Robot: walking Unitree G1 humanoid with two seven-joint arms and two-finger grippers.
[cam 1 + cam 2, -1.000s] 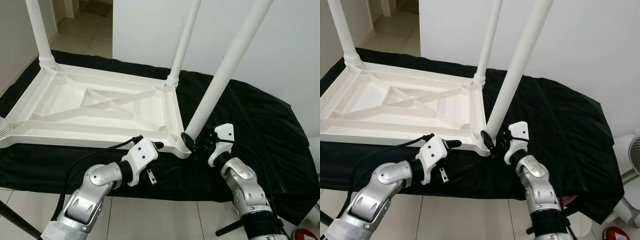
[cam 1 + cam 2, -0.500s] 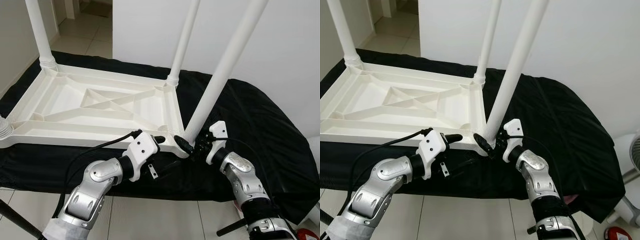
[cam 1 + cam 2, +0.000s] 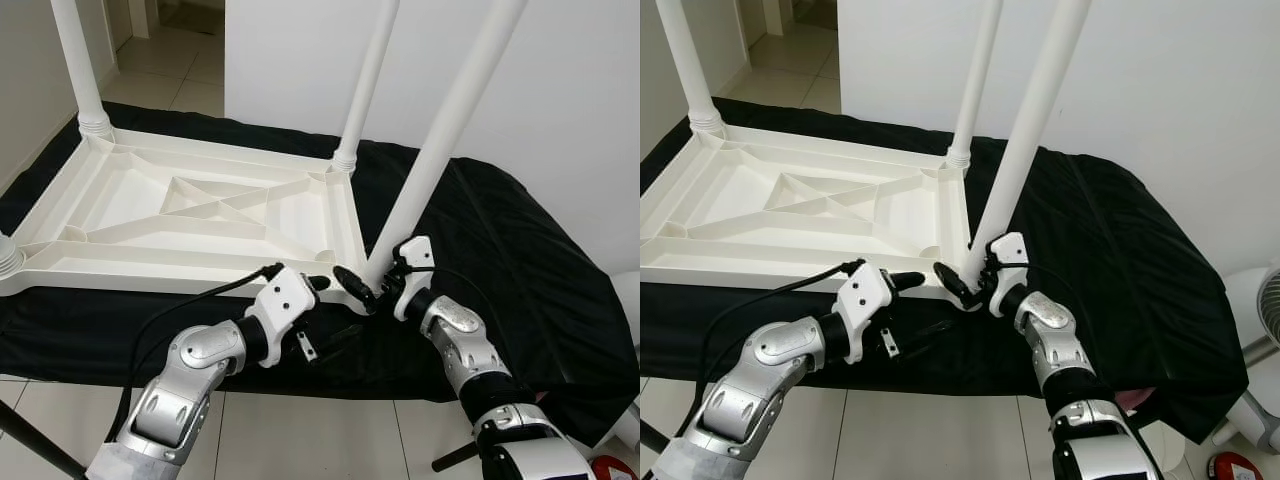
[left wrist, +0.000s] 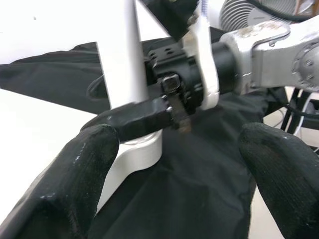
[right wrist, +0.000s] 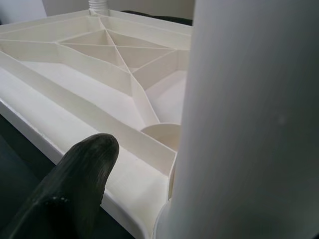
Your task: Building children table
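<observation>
**A:** Where was the children's table?

**B:** The white moulded-plastic children's tabletop (image 3: 200, 215) lay upside down, its ribbed underside up, on a surface draped in black cloth (image 3: 520, 260). Two round white plastic legs (image 3: 80, 60) stood upright in its far corner sockets. A third long white leg (image 3: 440, 140) leaned at a tilt, its foot at the near right corner socket (image 3: 962, 290), seemingly not yet seated straight.

**A:** And the tools?

**B:** The right tool (image 3: 372, 288) stood open at the base of that tilted leg, one black finger (image 5: 75, 184) lying beside the tube over the tabletop's rim. The left tool (image 3: 312, 286) hovered just beside the same corner, its two black fingers (image 4: 84, 164) spread apart with nothing between them.

**A:** How would the leg handle?

**B:** Judging by its look, it was a light, stiff, hollow tube, smooth and likely slippery, with its length levering against a low grip. Holding low near the socket suited guiding the foot in; the tabletop looked light enough to slide on the cloth, so bracing its rim at that corner seemed wise.
</observation>
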